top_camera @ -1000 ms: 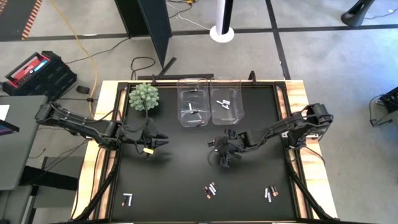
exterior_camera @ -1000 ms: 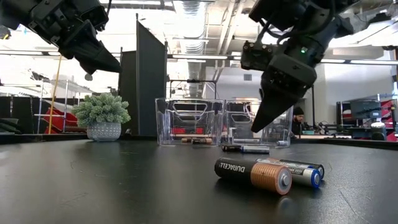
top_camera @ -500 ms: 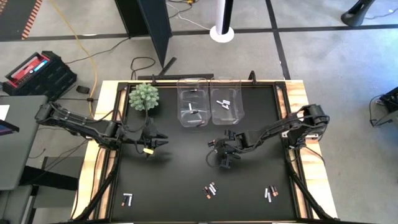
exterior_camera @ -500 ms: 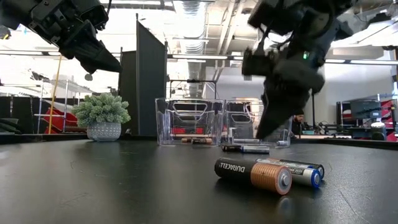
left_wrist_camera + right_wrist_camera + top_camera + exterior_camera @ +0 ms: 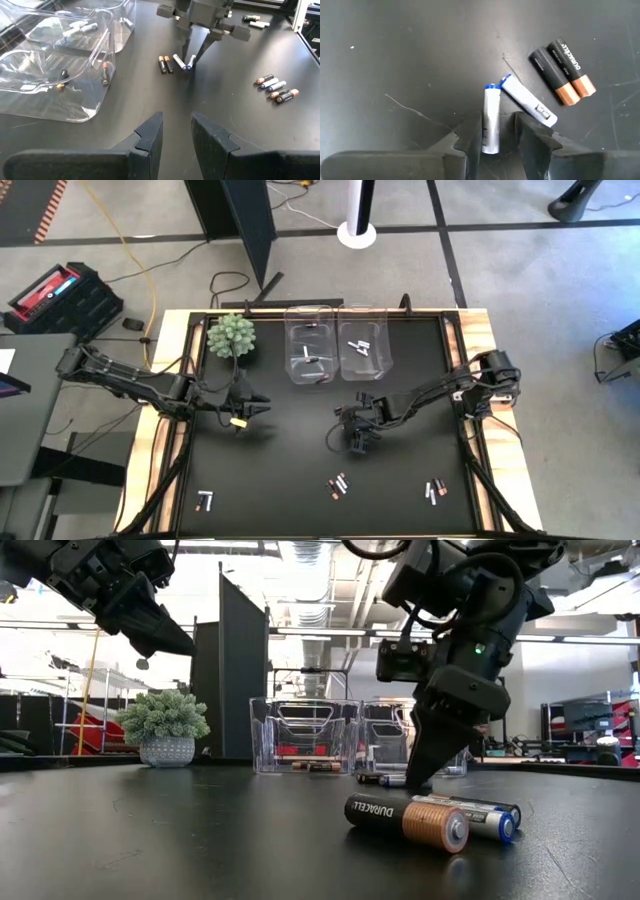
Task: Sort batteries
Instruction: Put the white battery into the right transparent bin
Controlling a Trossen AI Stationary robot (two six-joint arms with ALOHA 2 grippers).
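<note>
Four batteries lie side by side on the black table: two white ones with blue ends [image 5: 491, 125] [image 5: 527, 102] and two dark ones with copper ends [image 5: 562, 65]. My right gripper [image 5: 495, 137] is open and low over them, one finger on each side of the nearer white battery. The high view shows this gripper [image 5: 351, 442] at mid-table, covering the group. My left gripper [image 5: 177, 135] hovers open and empty at the table's left [image 5: 262, 408]. More batteries lie near the front edge [image 5: 338, 485] [image 5: 434, 491] [image 5: 205, 501]. My right gripper slants down from above and straddles the white battery's plain end [image 5: 490, 145], its fingers lying along the battery's two long sides. I cannot tell whether the fingers touch it. The battery lies flat on the table.
Two clear bins [image 5: 308, 352] [image 5: 366, 348] at the far edge each hold a few batteries. A small potted plant [image 5: 231, 335] stands at the far left. Bare black table lies between the two arms.
My right gripper has come down toward the table and a little toward its near-left, ending with its fingertips at the group of four batteries. The batteries have not moved.
</note>
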